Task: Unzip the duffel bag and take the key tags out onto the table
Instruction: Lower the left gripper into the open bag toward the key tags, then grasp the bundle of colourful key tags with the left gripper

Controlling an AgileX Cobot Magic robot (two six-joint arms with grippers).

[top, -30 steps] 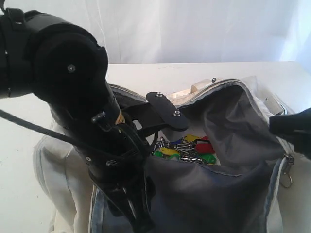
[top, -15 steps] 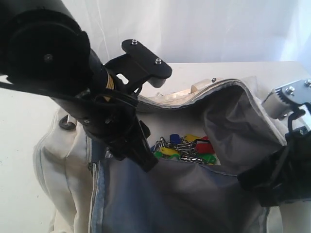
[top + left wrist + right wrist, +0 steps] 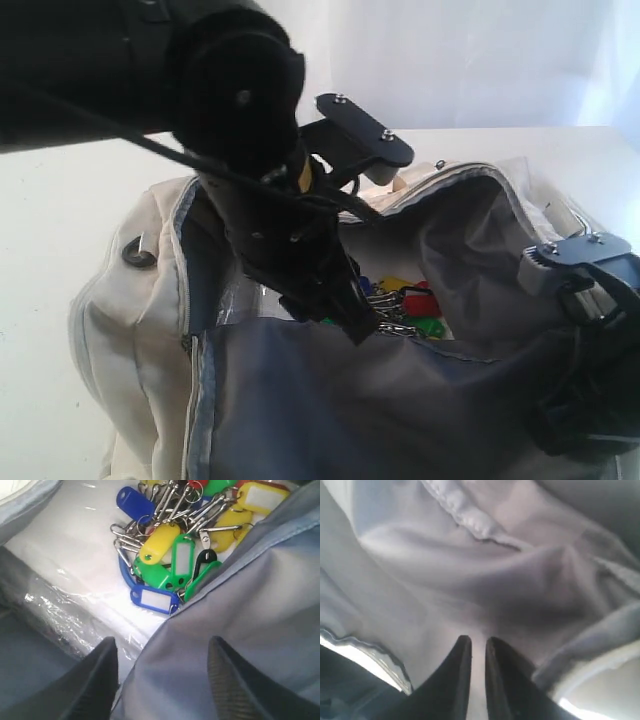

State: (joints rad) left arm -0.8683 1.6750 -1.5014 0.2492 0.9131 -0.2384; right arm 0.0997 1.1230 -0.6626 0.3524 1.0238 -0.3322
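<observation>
The key tags (image 3: 170,555) lie in a mixed heap of red, blue, green and yellow at the bottom of the duffel bag (image 3: 130,310), so we have not got them out yet. The bag is unzipped and its mouth gapes wide, so we think the first part of the job is done. Our left claw (image 3: 162,642) hangs inside the opening, near the tags but not touching them. Its two fingers are spread apart with nothing held, and a fold of the grey lining (image 3: 260,595) sits under them. Our right claw (image 3: 477,642) is at the bag's other side, its fingers pressed almost together. It seems to be pinching the lining there, but the view is too close to be sure. The table (image 3: 560,140) around the bag has no tags on it. Grabbing the bunch and lifting it out is what we have left to do.
</observation>
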